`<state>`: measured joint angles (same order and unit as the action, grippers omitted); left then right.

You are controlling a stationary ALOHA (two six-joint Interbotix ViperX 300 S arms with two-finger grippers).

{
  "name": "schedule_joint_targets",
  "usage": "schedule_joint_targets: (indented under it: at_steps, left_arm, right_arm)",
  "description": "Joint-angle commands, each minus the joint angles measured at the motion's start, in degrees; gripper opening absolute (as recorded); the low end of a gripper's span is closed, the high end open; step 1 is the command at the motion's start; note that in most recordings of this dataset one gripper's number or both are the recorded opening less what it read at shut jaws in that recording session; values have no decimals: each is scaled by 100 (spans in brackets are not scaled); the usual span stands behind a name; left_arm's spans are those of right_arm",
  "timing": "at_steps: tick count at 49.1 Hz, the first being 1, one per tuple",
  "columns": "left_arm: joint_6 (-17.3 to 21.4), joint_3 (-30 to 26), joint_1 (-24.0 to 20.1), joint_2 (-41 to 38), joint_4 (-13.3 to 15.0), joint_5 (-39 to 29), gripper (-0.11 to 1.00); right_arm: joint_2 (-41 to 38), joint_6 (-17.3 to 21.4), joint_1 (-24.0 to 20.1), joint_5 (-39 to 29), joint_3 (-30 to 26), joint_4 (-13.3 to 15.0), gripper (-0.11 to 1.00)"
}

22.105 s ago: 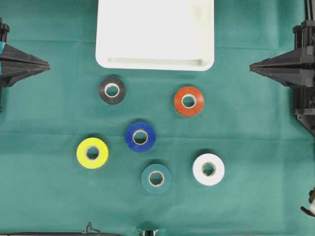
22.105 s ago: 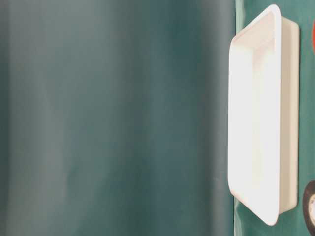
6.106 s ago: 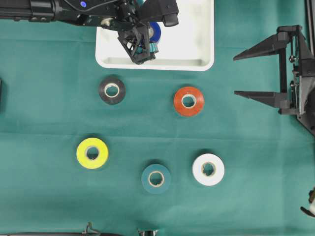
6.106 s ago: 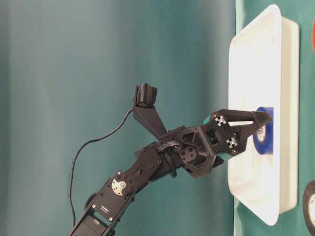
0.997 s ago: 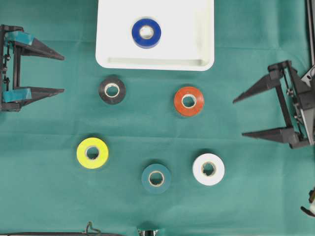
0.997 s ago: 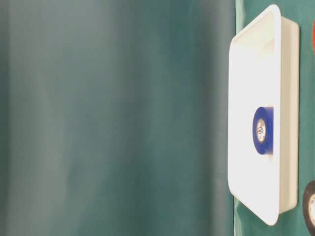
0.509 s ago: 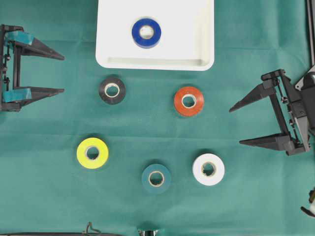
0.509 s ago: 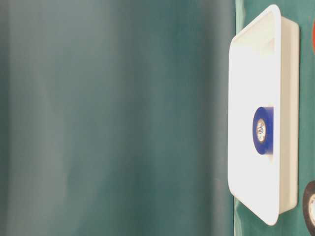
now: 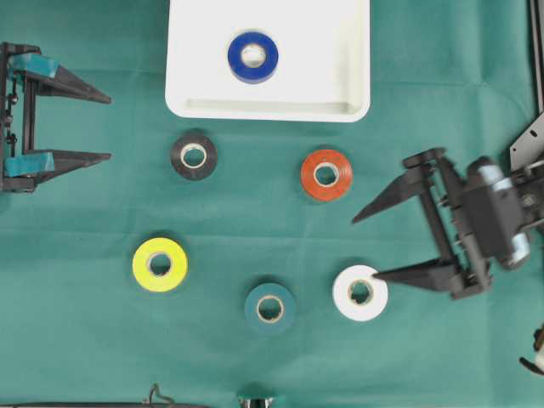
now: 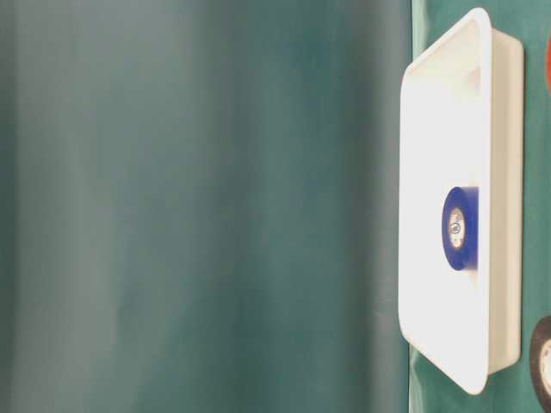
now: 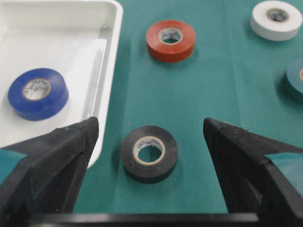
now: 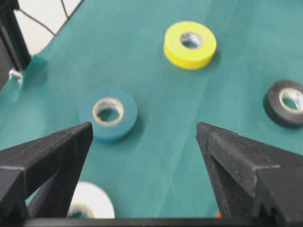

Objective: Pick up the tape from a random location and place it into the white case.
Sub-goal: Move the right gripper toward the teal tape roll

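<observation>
Since the right gripper (image 9: 364, 248) is spread wide beside the white tape (image 9: 359, 292) — light, stiff, smooth-sided — the roll is best pinched across its outer rim.

one tape (image 9: 252, 57) in case (image 9: 348, 85), five outside

— Covered by what?
— By a green cloth (image 9: 102, 340), faintly creased.
— Lying directly on it?
— A white case (image 9: 348, 85) at the far edge; nearer, five tape rolls, well apart: black (image 9: 194, 156), red (image 9: 326, 175), yellow (image 9: 160, 264), teal (image 9: 270, 308), white (image 9: 359, 293).
— All flat?
— Flat, holes facing up.
</observation>
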<state>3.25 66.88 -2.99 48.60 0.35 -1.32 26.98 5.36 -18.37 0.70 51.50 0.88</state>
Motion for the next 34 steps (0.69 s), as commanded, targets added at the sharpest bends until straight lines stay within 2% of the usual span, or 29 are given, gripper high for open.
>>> schedule_joint_targets:
  at_steps: [1,17,34]
  left_arm:
    - [-9,-62,-9,-18,9,44,99]
    - [-9,-62,-18,-18,9,18,99]
    - [-9,-62,-9,-18,9,-9,99]
  right_arm:
    - [-272,-9,-44,132,-404,9,91]
    - [-1433,-9,-105,369,-1441,9,91]
    - [-2188,-18,-141,334,-2329,9,92]
